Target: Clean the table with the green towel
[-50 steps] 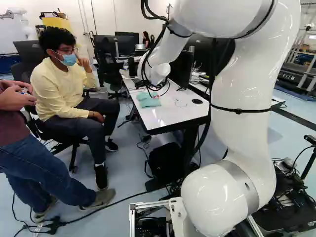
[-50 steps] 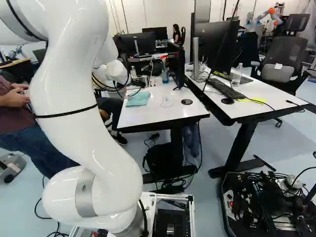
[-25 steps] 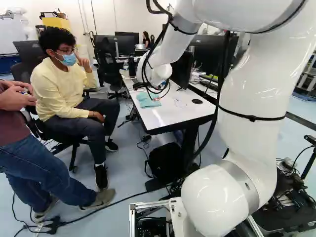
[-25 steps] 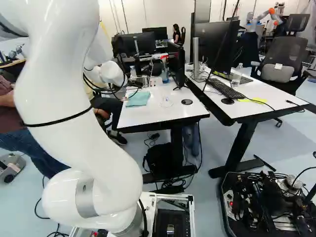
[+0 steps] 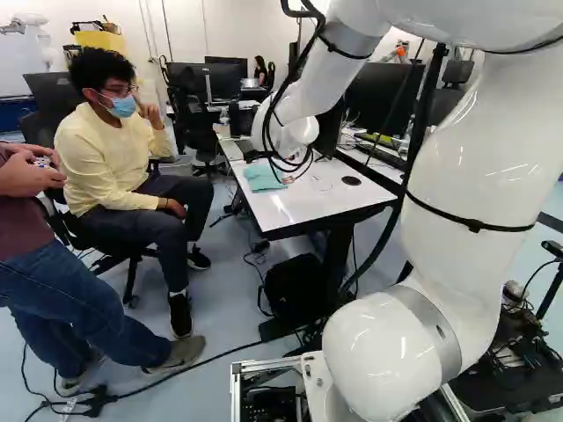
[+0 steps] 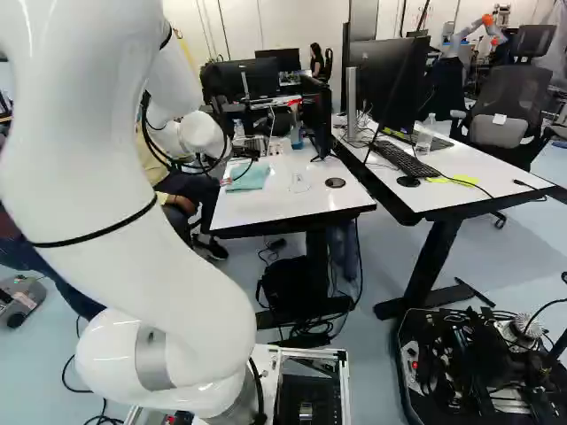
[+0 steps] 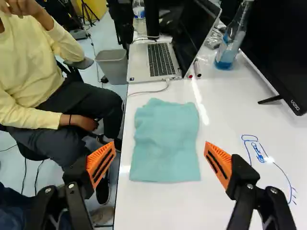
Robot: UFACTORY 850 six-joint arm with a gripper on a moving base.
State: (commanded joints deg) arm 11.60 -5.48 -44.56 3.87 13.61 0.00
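Green towel [image 7: 166,141] flanked by spread gripper [image 5: 256,156], laptop [image 7: 160,60] placed beyond near tabletop's [image 7: 225,124] left edge, bottle [image 7: 230,44] beside monitor [image 7: 283,45]

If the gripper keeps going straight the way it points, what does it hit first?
Probably the towel: it lies on the table ahead of the gripper, between its open fingers. How much gap remains is unclear.
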